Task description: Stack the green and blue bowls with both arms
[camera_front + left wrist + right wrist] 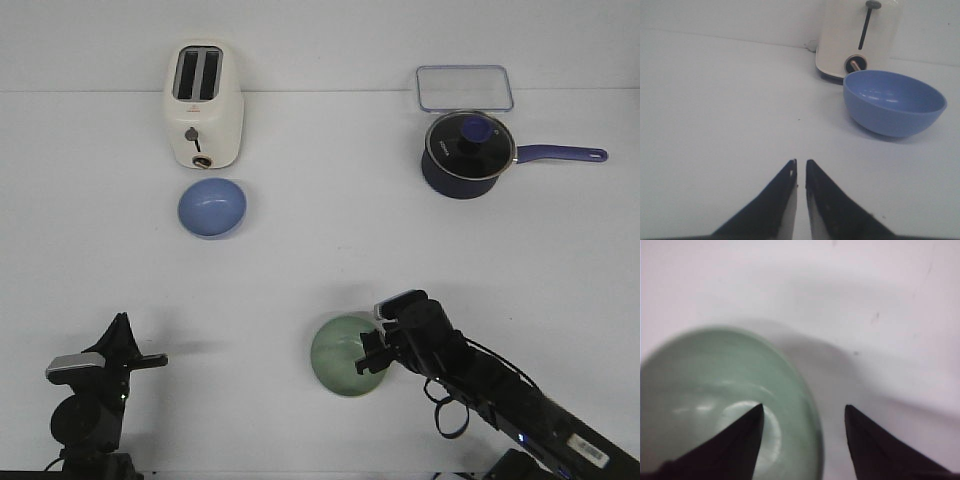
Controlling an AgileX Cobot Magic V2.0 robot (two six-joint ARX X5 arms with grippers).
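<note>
The right gripper (804, 412) hangs over the green bowl (347, 354) near the front of the bench (320, 270), its fingers (747, 427) spread wide, one inside the rim and one outside, not gripping. The left gripper (800, 167) sits at the front left, fingers nearly closed on nothing. The blue bowl (212, 208) rests well apart, just before the toaster (203, 106).

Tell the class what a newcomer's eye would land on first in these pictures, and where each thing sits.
The right gripper stands out first: it is low at the front right, open, with one finger inside the green bowl and the other outside its rim. Next is the blue bowl, farther back on the left, just in front of the cream toaster. The left gripper is nearly shut at the front left, holding nothing.
</note>
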